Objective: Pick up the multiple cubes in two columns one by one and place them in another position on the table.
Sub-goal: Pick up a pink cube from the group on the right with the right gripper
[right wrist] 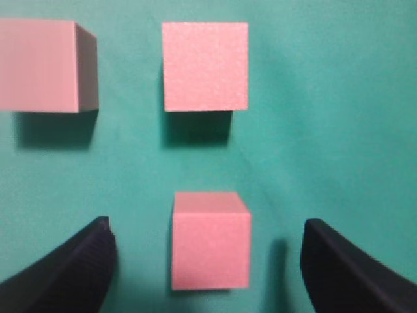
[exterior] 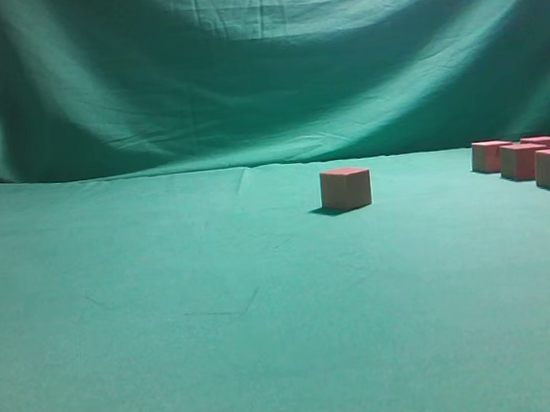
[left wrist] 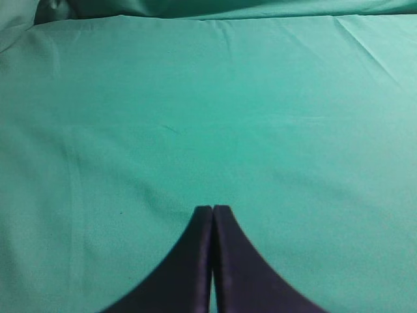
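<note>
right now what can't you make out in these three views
- Total count of small salmon-pink matte cubes: in the exterior view the group at the right overlaps itself and runs off the right edge.
- Right black tool: out of the exterior view; in its wrist view the bottom edge crops its open jaws.
- Top-left cube: cut by the left edge of the right wrist view.
- Left black tool: shut, no cubes in its view.

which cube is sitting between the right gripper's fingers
The lowest cube in the right wrist view. It sits in the open gap of the right gripper, untouched, while the other two cubes lie farther ahead.
</note>
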